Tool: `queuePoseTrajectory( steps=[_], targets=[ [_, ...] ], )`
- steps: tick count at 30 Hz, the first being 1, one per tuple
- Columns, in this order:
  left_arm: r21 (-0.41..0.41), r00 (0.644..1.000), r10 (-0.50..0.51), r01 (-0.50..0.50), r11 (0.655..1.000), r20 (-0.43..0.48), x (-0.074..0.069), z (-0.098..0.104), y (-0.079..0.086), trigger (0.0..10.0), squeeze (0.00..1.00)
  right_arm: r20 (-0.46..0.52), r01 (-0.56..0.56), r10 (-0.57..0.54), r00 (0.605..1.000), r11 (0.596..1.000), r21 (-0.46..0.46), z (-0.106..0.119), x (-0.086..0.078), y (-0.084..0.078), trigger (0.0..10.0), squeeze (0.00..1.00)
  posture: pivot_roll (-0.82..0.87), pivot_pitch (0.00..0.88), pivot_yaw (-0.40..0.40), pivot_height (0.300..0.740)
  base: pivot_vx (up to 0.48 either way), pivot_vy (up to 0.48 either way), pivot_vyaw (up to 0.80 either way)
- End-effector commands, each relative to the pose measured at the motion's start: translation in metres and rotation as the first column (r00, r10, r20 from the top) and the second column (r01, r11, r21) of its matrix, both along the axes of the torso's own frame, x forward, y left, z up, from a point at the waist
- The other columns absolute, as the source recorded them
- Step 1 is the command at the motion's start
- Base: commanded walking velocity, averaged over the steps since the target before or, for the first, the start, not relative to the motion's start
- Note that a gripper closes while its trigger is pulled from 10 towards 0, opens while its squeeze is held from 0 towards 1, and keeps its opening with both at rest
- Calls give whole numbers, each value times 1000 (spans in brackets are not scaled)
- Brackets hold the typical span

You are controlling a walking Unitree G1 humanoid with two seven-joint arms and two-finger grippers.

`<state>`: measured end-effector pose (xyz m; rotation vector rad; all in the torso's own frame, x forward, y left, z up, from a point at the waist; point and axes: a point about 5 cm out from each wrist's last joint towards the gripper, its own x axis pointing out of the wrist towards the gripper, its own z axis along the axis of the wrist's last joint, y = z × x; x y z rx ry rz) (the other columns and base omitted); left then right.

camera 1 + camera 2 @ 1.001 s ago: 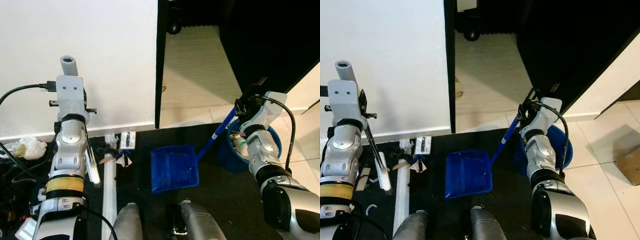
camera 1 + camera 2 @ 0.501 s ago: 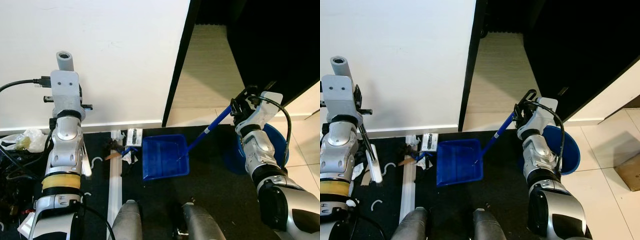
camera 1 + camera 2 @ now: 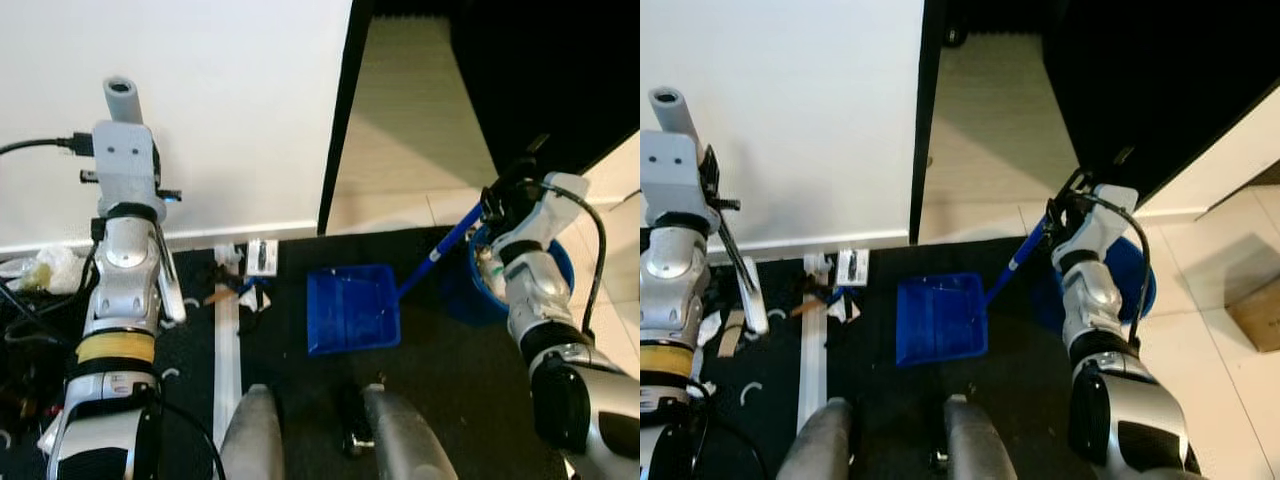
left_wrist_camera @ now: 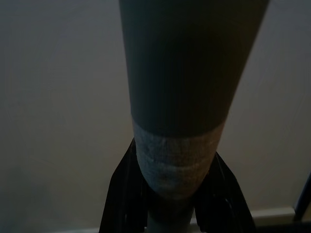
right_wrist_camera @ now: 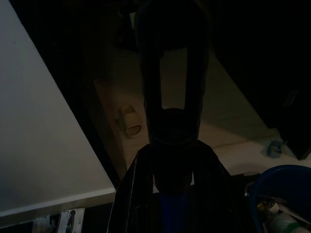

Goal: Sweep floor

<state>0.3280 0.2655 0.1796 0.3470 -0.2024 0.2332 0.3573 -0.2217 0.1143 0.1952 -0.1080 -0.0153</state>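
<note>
My left gripper [image 3: 122,132] is raised at the left in front of the white wall, shut on the grey broom handle [image 3: 119,96], which the left wrist view shows between the black fingers [image 4: 121,194]. The broom's thin shaft [image 3: 737,270] slants down to the dark floor. My right gripper [image 3: 498,200] is shut on the top of the blue dustpan handle [image 3: 440,252]. The blue dustpan [image 3: 352,310] lies flat on the dark floor ahead of my feet. Paper and wood scraps [image 3: 243,284] lie just to its left by the wall.
A blue bin [image 3: 562,272] with rubbish stands behind my right arm. A white strip [image 3: 227,370] runs along the floor. Crumpled bags and cables [image 3: 40,275] lie at far left. A black door edge [image 3: 335,120] opens onto a pale tiled floor; a cardboard box [image 3: 1255,315] sits at far right.
The camera has swung left and right. The dustpan slid up close to the scraps half a second ago and now sits farther right of them again. Both grips are unchanged.
</note>
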Motion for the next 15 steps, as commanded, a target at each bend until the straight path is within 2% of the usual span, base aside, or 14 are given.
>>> queuePoseTrajectory(
  steps=[1, 3, 9, 15],
  targets=[
    [30, 999, -18, 17, 999, 41, -3, 10, 8, 10000, 0, 67, 38, -39, 997, 999, 20, 12, 1, -10, 10000, 0, 124, 338, -95, 740, 0, 0, 0],
    [47, 998, -25, 22, 999, 49, -3, 13, 11, 10000, 0, 86, 38, -40, 996, 999, 24, 19, 4, -10, 10000, 0, 125, 363, -95, 740, 0, 0, 0],
    [70, 989, -49, 39, 997, 142, -5, 34, 22, 10000, 0, 160, 30, -33, 987, 999, 16, 56, 21, -13, 10000, 0, 135, 442, -112, 740, 0, 0, 0],
    [81, 983, -73, 60, 995, 169, -5, 35, 23, 10000, 0, 168, 8, -5, 986, 1000, -13, 67, 28, -4, 10000, 0, 129, 456, -122, 740, 0, 0, 0]
  ],
)
